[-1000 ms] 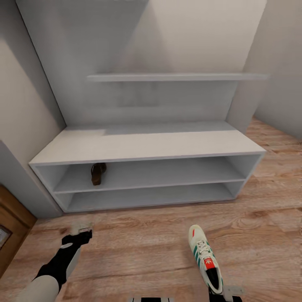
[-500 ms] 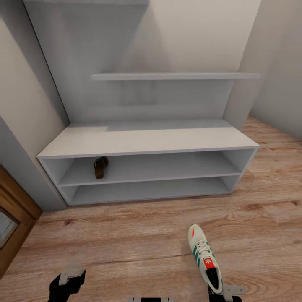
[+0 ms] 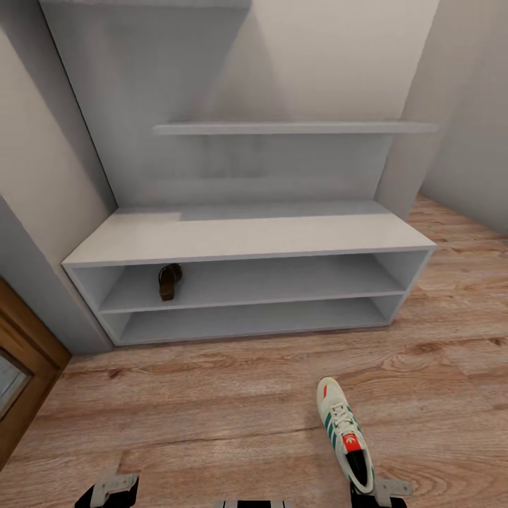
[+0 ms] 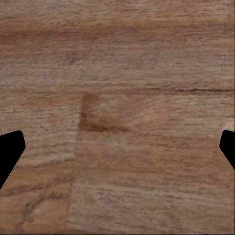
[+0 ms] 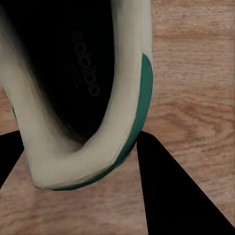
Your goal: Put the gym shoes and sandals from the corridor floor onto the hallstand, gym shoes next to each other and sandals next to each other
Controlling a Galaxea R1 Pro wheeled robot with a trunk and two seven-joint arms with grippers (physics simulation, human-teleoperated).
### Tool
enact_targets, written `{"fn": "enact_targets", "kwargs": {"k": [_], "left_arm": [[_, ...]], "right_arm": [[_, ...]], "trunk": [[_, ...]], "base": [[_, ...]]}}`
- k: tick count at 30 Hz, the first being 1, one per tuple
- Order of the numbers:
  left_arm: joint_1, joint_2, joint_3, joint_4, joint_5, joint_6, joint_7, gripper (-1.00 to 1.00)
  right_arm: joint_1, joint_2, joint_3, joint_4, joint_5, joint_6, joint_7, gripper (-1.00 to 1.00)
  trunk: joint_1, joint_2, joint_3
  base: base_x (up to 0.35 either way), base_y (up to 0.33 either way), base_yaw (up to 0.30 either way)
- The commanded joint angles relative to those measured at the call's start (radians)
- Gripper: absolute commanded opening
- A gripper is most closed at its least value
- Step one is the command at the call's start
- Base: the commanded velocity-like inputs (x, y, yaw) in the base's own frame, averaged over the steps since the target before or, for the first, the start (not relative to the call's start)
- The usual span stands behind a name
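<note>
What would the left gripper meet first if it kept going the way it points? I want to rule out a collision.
Most likely the corridor floor: the left gripper, fingers spread wide, looks straight at bare planks with nothing between. How far off is unclear.

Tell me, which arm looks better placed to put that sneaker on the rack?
The right, probably. Its end effector already grips the gym shoe at the heel, and the hallstand stands straight ahead. The left end effector is open over bare corridor floor, holding nothing.
</note>
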Motion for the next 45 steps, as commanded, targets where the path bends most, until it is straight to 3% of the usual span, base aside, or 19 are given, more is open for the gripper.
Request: {"fn": "enact_targets", "kwargs": {"k": [1, 4, 9, 13, 16, 20, 28, 36, 40, 45], "left_arm": [[0.007, 0.000, 0.006, -0.001, -0.009, -0.020, -0.001, 1.00], [0.026, 0.002, 0.007, 0.001, -0.009, -0.070, -0.001, 1.00], [0.046, 0.003, 0.007, 0.003, 0.009, -0.129, -0.001, 1.00], [0.051, 0.008, 0.007, 0.004, 0.048, -0.147, -0.002, 1.00], [0.052, 0.016, 0.007, 0.004, 0.062, -0.150, -0.002, 1.00], [0.053, 0.027, 0.006, 0.004, 0.073, -0.148, -0.001, 1.00], [0.053, 0.030, 0.005, 0.005, 0.075, -0.147, -0.002, 1.00], [0.053, 0.029, 0.004, 0.005, 0.075, -0.147, -0.003, 1.00], [0.053, 0.029, 0.003, 0.005, 0.075, -0.147, -0.003, 1.00], [0.053, 0.027, 0.003, 0.007, 0.075, -0.147, -0.003, 1.00]], "right_arm": [[-0.001, 0.000, 0.008, 0.000, -0.012, -0.002, -0.002, -1.00], [-0.001, 0.002, 0.008, -0.005, -0.013, 0.009, -0.003, -1.00], [-0.004, 0.009, 0.007, -0.067, -0.015, 0.110, -0.006, -1.00], [-0.005, 0.029, 0.006, -0.220, -0.015, 0.301, -0.018, -1.00], [-0.005, 0.042, 0.006, -0.298, -0.015, 0.395, -0.041, -1.00], [-0.015, 0.087, 0.005, -0.437, -0.015, 0.515, -0.117, -1.00], [-0.104, 0.175, 0.005, -0.522, -0.016, 0.565, -0.256, -1.00], [-0.203, 0.213, 0.005, -0.529, -0.018, 0.639, -0.283, -1.00], [-0.252, 0.218, 0.005, -0.532, -0.045, 0.690, -0.293, -1.00], [-0.311, 0.221, 0.005, -0.537, -0.152, 0.721, -0.374, -1.00]], "trunk": [[0.000, 0.000, -0.001], [0.000, 0.000, -0.001], [0.000, 0.000, -0.001], [0.000, 0.000, -0.001], [0.000, 0.000, -0.001], [0.000, 0.000, -0.001], [0.000, 0.000, -0.001], [0.000, 0.000, -0.001], [0.000, 0.000, -0.001], [0.000, 0.000, -0.001]], "base": [[0.000, 0.000, 0.000], [0.000, 0.000, 0.000], [0.000, 0.000, 0.000], [0.000, 0.000, 0.000], [0.000, 0.000, 0.000], [0.000, 0.000, 0.000], [0.000, 0.000, 0.000], [0.000, 0.000, 0.000], [0.000, 0.000, 0.000], [0.000, 0.000, 0.000]]}}
